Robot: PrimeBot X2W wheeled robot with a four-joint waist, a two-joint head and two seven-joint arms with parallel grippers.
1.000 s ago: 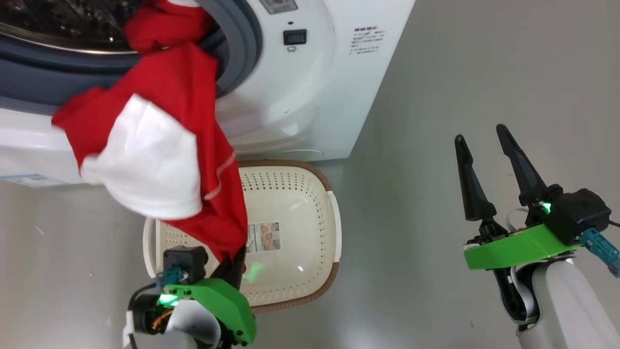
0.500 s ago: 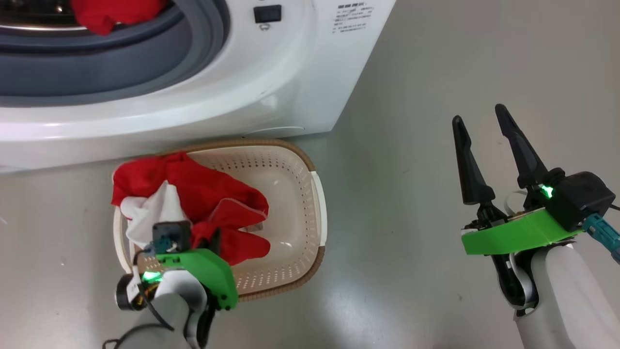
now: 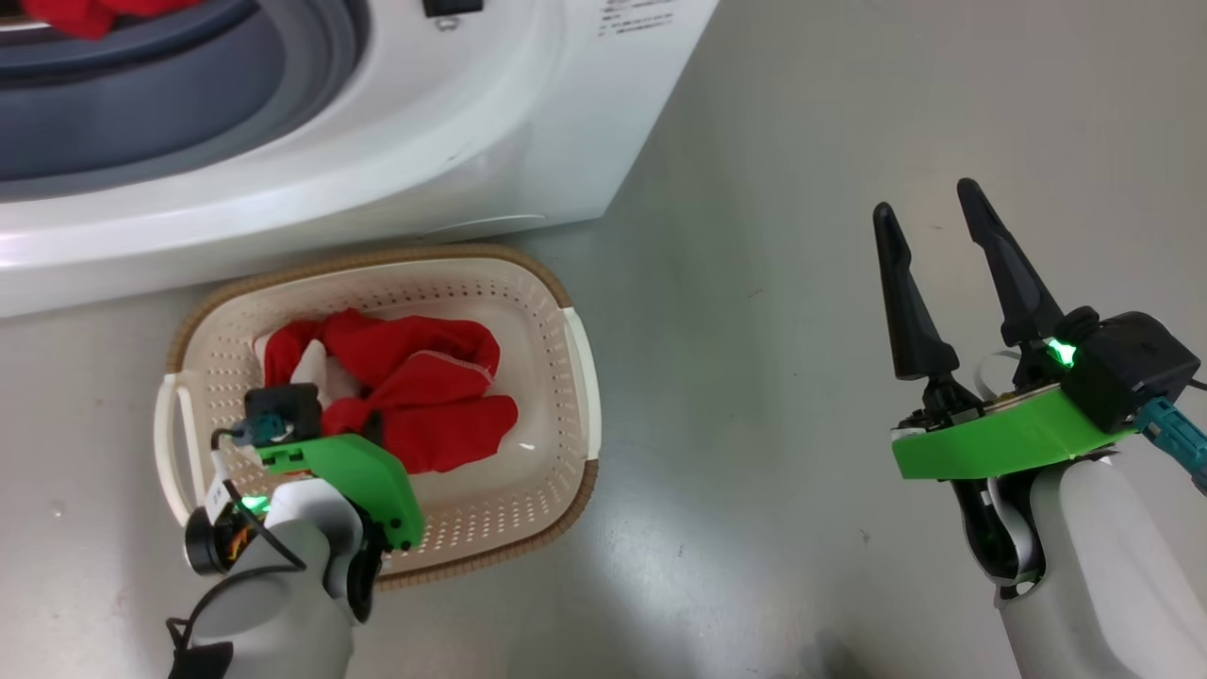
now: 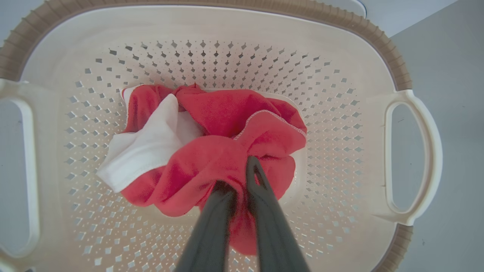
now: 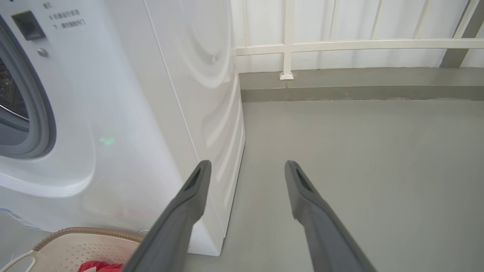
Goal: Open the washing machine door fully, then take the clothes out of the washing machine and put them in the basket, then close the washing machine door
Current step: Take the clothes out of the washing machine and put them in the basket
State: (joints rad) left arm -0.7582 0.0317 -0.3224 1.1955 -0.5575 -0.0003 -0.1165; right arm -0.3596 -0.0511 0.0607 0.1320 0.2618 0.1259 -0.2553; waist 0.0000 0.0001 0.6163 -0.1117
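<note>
A red garment (image 3: 424, 377), dangling from the washing machine (image 3: 424, 141) a second ago, now lies in the basket (image 3: 547, 424), left gripper (image 4: 238, 175) still clamped on it; right gripper (image 3: 926, 200) spread, empty; release seems next

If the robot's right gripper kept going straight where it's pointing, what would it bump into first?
Probably the grey floor. The right gripper is open and aims just past the washing machine, though depth is hard to judge.
</note>
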